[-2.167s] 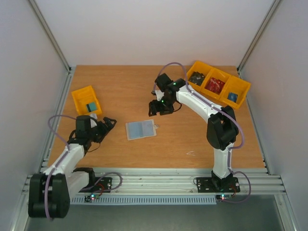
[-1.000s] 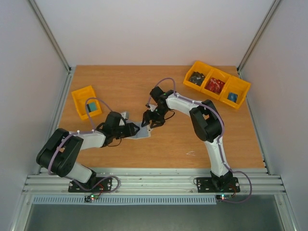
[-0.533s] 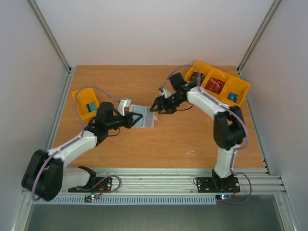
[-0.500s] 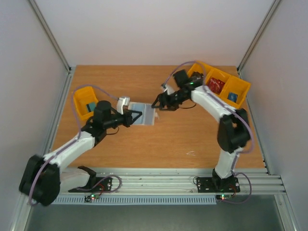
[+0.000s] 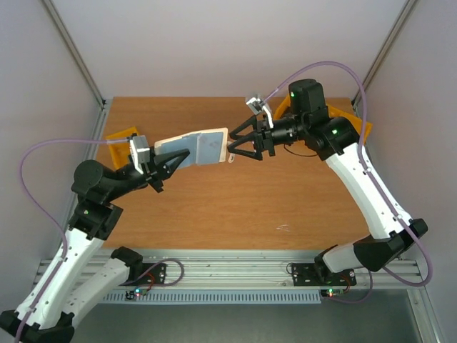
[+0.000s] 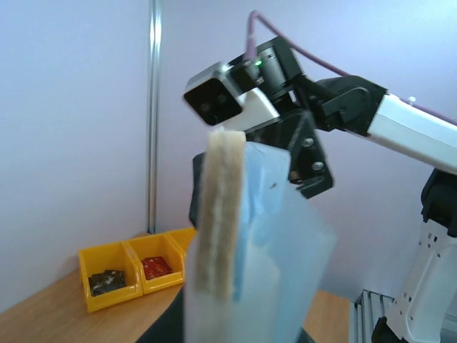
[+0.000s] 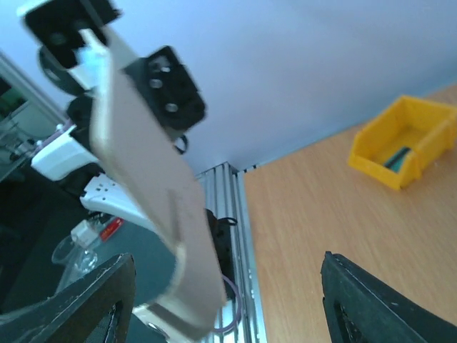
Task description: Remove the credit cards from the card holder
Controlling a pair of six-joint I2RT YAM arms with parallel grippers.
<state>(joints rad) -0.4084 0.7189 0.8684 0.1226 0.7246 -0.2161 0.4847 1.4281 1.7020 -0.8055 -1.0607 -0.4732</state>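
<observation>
Above the middle of the brown wooden table (image 5: 285,200), your left gripper (image 5: 171,158) is pinched tight on the left end of the small flat folding card holder (image 5: 201,146). The holder is grey-beige outside and pale blue-grey inside, and the gripper holds it opened out in the air. Your right gripper (image 5: 231,145) faces it from the other side with its fingers spread wide at the holder's right edge. From overhead you cannot tell whether they touch it.

The left wrist camera gives you the holder nearly edge-on, beige outside to the left and blue inside to the right, with the right gripper just behind. The right wrist camera shows only the beige outer face, ahead of its parted fingers. No view tells you whether cards sit in the pockets.

The wrist views show the yellow plastic bins clearly: three joined (image 6: 136,275) in one, a single one (image 7: 403,143) in the other.
</observation>
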